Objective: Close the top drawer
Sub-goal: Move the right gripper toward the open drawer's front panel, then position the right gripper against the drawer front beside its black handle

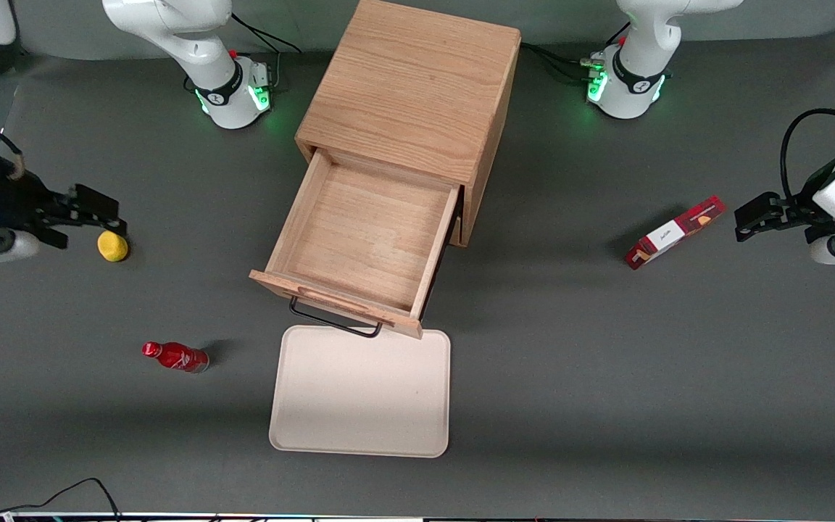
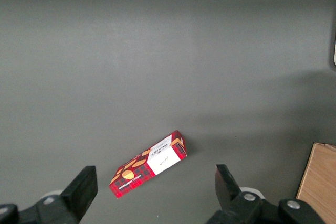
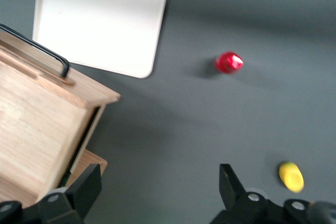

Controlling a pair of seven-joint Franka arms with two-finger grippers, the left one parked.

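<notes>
The wooden cabinet (image 1: 417,80) stands mid-table. Its top drawer (image 1: 367,232) is pulled far out and holds nothing. The drawer's black wire handle (image 1: 334,320) faces the front camera and hangs over the edge of the tray. My gripper (image 1: 91,216) is open and holds nothing. It hovers over the table toward the working arm's end, well apart from the drawer and beside a yellow ball (image 1: 112,246). In the right wrist view the gripper (image 3: 157,187) looks down on bare table, with the open drawer (image 3: 37,124) and its handle (image 3: 44,53) off to one side.
A cream tray (image 1: 361,406) lies in front of the drawer, nearer the front camera. It also shows in the right wrist view (image 3: 100,24). A red bottle (image 1: 175,357) stands upright near the tray. A red box (image 1: 675,232) lies toward the parked arm's end.
</notes>
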